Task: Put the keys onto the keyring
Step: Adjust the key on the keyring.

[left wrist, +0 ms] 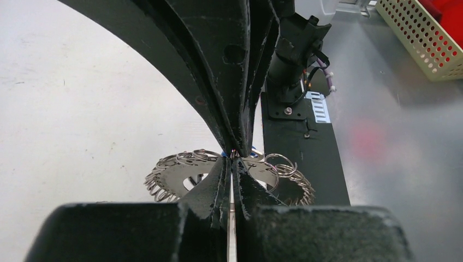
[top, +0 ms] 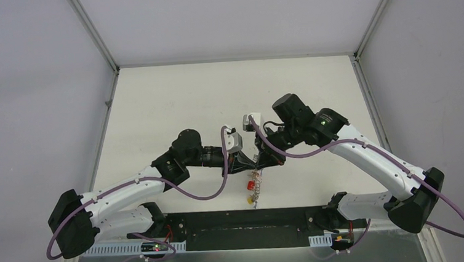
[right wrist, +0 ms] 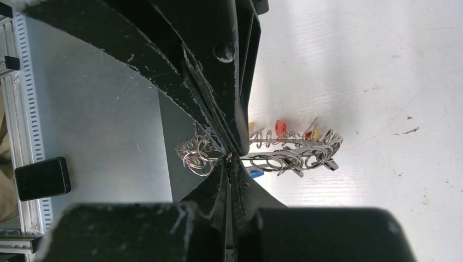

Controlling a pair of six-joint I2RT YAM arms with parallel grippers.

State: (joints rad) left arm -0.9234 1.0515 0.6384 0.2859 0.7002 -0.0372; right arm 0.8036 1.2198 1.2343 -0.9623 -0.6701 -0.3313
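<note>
You are looking at both arms meeting nose to nose above the near middle of the white counter (top: 172, 104). The left end effector (left wrist: 232, 162) is closed right down, its fingers pressed flat together. The right end effector (right wrist: 229, 162) is closed just as tightly, and the two sets of tips touch at one point. The large grey metal keyring (right wrist: 297, 155), fringed with small silver loops, passes straight through that point. Both appear to pinch the keyring there, though the fingers hide the contact itself. In your right wrist view the longer part of the keyring runs out toward 3 o'clock from the pinch, and a smaller bunch of loops sits at 9 o'clock. A red plastic head (right wrist: 280, 126) stands at 2 o'clock and a blue head (right wrist: 255, 173) sits at 4 o'clock. From the top camera the keyring hangs at 6 o'clock below the tips, with a yellow head (top: 248, 199) near its low end, just short of the black base plate (top: 242, 219).
</note>
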